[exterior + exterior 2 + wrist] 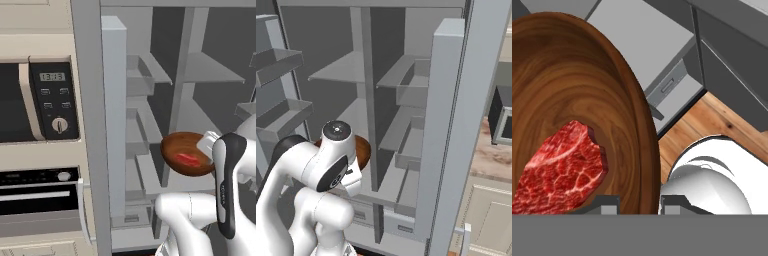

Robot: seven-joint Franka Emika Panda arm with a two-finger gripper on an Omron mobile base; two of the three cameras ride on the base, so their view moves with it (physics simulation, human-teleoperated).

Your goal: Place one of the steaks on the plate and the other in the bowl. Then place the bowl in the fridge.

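The fridge [210,67] stands open, with grey shelves and door bins [406,95] showing. In front of its middle shelves hangs the dark reddish-brown wooden bowl [186,150], tilted toward the camera. One raw-red steak [188,160] lies inside it. My gripper [204,147] is shut on the bowl's right rim. In the hand view the bowl [572,85] fills the left side, the steak [562,165] lies low in it, and the rim passes between my gripper's [639,202] two tips. From the right the arm hides most of the bowl [362,150]. The plate is out of view.
The fridge's open door [114,110] stands edge-on left of the bowl, and the other door's bins [278,62] are at the far left of the right view. A cream built-in microwave [52,100] and oven [40,195] sit left of the fridge. Wooden floor [712,120] lies below.
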